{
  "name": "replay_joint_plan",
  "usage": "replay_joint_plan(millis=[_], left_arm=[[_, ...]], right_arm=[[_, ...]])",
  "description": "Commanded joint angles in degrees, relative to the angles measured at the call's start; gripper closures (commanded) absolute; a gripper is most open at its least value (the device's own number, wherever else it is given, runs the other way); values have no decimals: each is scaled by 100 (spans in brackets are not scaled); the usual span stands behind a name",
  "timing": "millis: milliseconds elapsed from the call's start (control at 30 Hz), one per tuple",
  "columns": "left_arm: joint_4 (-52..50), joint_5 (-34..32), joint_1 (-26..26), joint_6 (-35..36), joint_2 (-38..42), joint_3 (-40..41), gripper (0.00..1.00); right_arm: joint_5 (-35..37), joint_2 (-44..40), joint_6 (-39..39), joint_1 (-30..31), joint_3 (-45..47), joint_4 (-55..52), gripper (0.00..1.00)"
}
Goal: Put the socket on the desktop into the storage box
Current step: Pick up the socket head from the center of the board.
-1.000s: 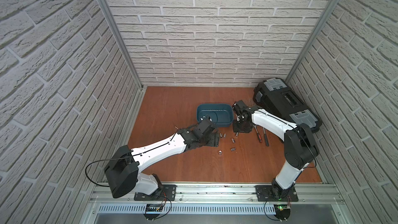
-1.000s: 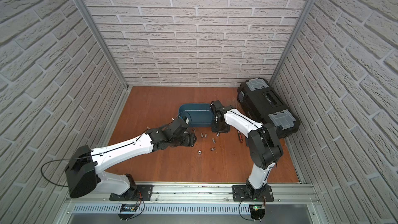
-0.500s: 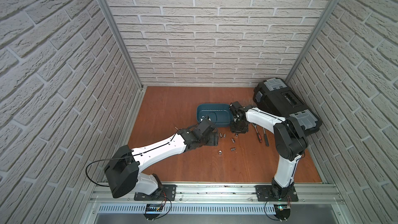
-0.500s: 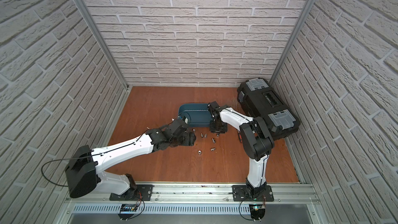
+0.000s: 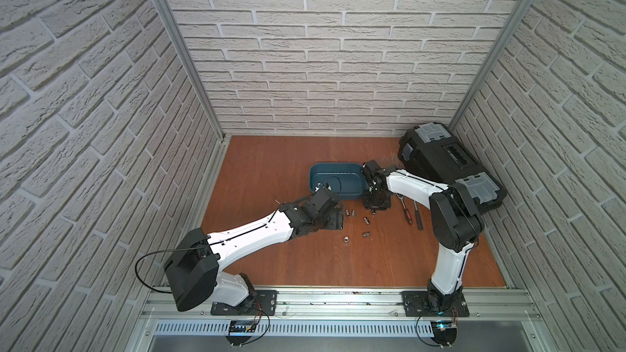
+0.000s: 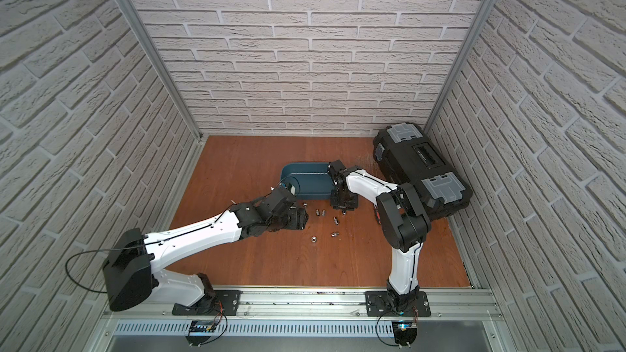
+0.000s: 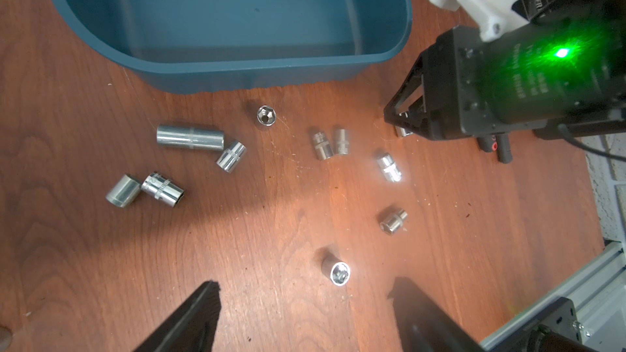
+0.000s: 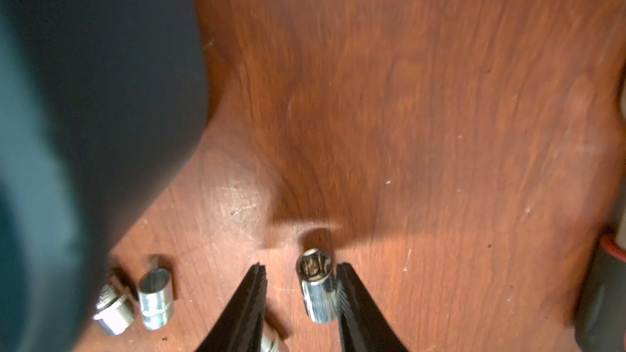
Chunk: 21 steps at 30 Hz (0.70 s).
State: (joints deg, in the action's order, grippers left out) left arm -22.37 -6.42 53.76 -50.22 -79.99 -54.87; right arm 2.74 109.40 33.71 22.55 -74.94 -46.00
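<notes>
Flanking a socket (image 8: 316, 287), right fingers (image 8: 352, 303), lettering (image 7: 523, 72) illegible

Blurred, edge-cropped storage box (image 8: 37, 171)

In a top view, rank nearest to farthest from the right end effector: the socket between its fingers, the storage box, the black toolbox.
1. Socket: between the right end effector's fingers.
2. Storage box: just beside it.
3. Black toolbox: back right corner.
</notes>
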Motion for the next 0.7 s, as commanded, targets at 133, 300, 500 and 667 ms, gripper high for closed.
replay_joint_plan(millis=[133,300,500,667], left_arm=[[144,-97,54,-56,14,99,16],[161,-114,73,-76,13,99,16],[155,-126,80,-93,25,108,16],[146,-151,82,-94,54,117,16]], right_arm=[[68,8,21,-13,177,49,62],[73,33,5,-18,199,74,64],[62,46,-23,-20,208,69,74],[73,11,-48,-16,243,56,78]])
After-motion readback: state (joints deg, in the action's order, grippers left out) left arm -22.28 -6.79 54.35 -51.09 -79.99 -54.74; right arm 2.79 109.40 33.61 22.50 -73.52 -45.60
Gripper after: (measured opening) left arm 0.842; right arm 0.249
